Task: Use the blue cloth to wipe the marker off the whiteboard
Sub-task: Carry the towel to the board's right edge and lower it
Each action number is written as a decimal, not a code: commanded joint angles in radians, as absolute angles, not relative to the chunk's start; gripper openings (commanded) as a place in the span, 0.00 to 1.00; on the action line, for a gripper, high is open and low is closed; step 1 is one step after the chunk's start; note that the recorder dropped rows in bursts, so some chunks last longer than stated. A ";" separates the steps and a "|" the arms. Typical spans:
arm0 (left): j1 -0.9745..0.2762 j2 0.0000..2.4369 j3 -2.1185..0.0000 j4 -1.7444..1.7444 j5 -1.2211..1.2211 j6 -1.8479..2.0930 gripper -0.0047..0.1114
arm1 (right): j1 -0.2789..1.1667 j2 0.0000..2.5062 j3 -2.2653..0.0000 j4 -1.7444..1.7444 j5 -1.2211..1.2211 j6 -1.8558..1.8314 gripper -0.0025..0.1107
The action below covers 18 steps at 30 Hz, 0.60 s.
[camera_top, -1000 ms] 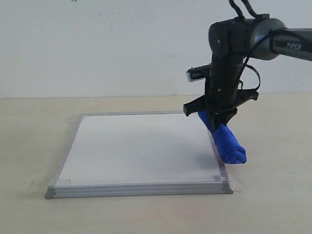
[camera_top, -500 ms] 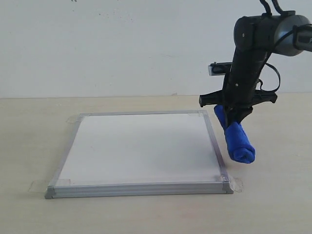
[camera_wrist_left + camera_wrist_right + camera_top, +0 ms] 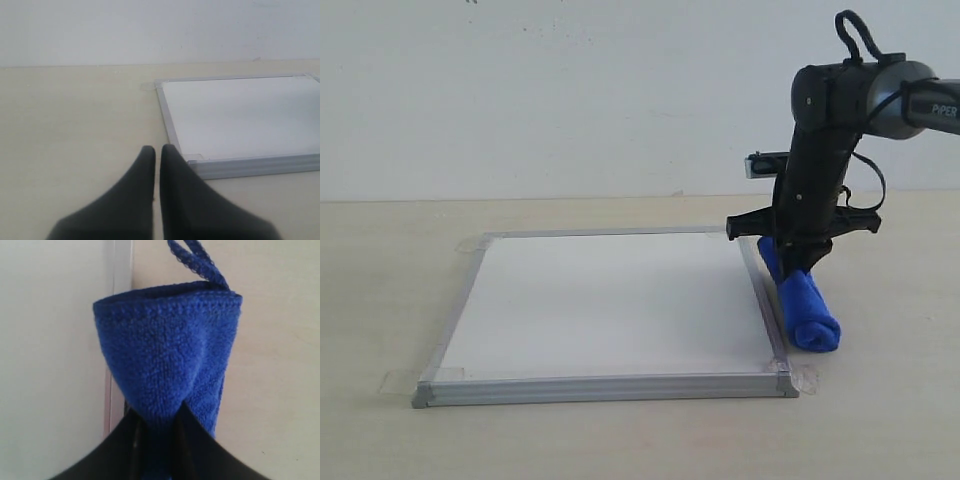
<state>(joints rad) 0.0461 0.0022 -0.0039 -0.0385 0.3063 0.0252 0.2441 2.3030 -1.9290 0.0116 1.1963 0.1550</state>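
Note:
The whiteboard (image 3: 610,300) lies flat on the table, its white face showing no marker lines in any view. My right gripper (image 3: 790,262) points down just outside the board's right frame, shut on the middle of the blue cloth (image 3: 808,312). The rolled cloth slopes down toward the front, and its lower end rests on the table beside the frame. In the right wrist view the blue cloth (image 3: 167,355) fans out from the right gripper (image 3: 157,425), next to the whiteboard (image 3: 50,365). The left gripper (image 3: 157,150) is shut and empty, well above the table by the whiteboard (image 3: 240,115) corner.
The light wooden table (image 3: 880,420) reaches to a plain white wall (image 3: 570,90) behind the board. Clear tape tabs (image 3: 805,379) hold the board's corners. The cloth's hanging loop (image 3: 197,260) lies on the table past the cloth.
The right arm carried the cloth rightward off the board's right edge. It then came down, so the cloth's lower end now rests on the table beside the frame.

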 commanded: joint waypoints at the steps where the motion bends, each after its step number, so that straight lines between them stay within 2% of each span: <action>1: 0.048 0.000 0.000 -0.041 0.307 0.015 0.07 | 0.236 2.315 -1.931 0.013 1.184 0.172 0.02; 18: 0.048 0.000 0.000 -0.041 0.307 0.015 0.07 | 0.236 2.346 -1.931 0.000 1.129 0.186 0.02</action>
<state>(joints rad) 0.0461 0.0022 -0.0039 -0.0385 0.3063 0.0252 0.2434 2.3465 -1.9290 0.0153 1.1484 0.1867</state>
